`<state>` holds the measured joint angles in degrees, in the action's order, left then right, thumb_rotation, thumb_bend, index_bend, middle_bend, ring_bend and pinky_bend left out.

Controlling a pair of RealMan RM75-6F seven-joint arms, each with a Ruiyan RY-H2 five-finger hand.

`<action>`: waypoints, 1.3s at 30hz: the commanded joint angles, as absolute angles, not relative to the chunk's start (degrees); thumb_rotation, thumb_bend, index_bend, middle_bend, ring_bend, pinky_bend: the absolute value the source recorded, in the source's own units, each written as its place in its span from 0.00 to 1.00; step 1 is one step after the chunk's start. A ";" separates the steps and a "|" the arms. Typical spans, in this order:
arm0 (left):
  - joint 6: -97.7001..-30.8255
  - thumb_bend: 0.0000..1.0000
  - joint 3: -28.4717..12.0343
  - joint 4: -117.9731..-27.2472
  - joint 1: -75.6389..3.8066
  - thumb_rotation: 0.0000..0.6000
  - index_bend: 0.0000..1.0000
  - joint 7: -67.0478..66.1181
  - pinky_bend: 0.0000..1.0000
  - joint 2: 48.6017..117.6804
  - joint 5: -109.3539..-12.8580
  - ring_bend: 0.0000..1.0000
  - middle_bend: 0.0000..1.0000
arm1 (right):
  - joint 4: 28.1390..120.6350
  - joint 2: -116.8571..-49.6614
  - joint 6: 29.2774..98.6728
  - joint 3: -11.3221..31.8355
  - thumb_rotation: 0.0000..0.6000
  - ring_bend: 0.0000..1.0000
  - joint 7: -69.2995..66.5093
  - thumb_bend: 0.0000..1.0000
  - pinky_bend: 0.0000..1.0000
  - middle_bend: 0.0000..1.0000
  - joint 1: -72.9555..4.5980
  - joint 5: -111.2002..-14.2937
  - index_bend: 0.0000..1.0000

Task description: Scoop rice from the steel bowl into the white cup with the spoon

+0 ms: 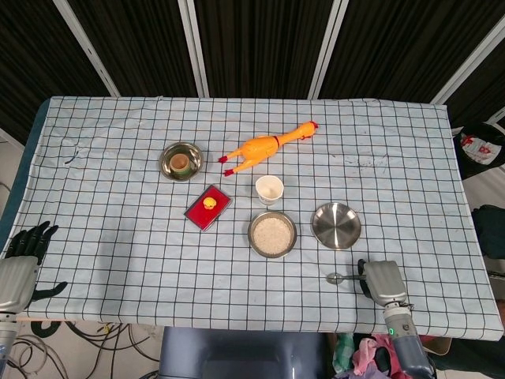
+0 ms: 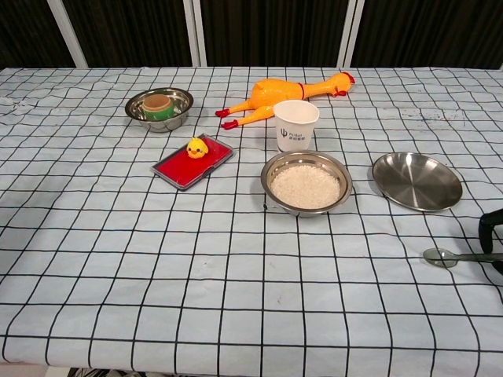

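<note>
Head view first — the right hand (image 1: 383,280) sits at the table's front edge near the right corner, fingers closed around the handle of the spoon (image 1: 341,278), whose bowl lies on the cloth. Left hand (image 1: 22,251) hangs off the front left corner, fingers spread, holding nothing. Mid-table, the steel bowl (image 1: 272,234) of rice sits just in front of the white cup (image 1: 269,189) — close, apart
</note>
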<state>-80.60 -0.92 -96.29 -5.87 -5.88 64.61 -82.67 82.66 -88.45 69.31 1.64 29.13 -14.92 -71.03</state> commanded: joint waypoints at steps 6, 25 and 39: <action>-80.55 0.02 -0.85 -96.33 -5.88 1.00 0.00 -5.91 0.00 64.62 -82.72 0.00 0.00 | 82.60 -88.60 69.23 1.68 1.00 1.00 29.29 0.35 1.00 1.00 -14.91 -70.81 0.50; -80.53 0.02 -0.84 -96.37 -5.91 1.00 0.00 -5.80 0.00 64.61 -82.79 0.00 0.00 | 82.49 -88.91 68.99 1.59 1.00 1.00 29.62 0.44 1.00 1.00 -14.86 -70.45 0.53; -80.55 0.02 -0.83 -96.46 -5.91 1.00 0.00 -5.88 0.00 64.66 -82.80 0.00 0.00 | 82.76 -88.33 69.40 1.65 1.00 1.00 29.58 0.44 1.00 1.00 -14.76 -70.69 0.56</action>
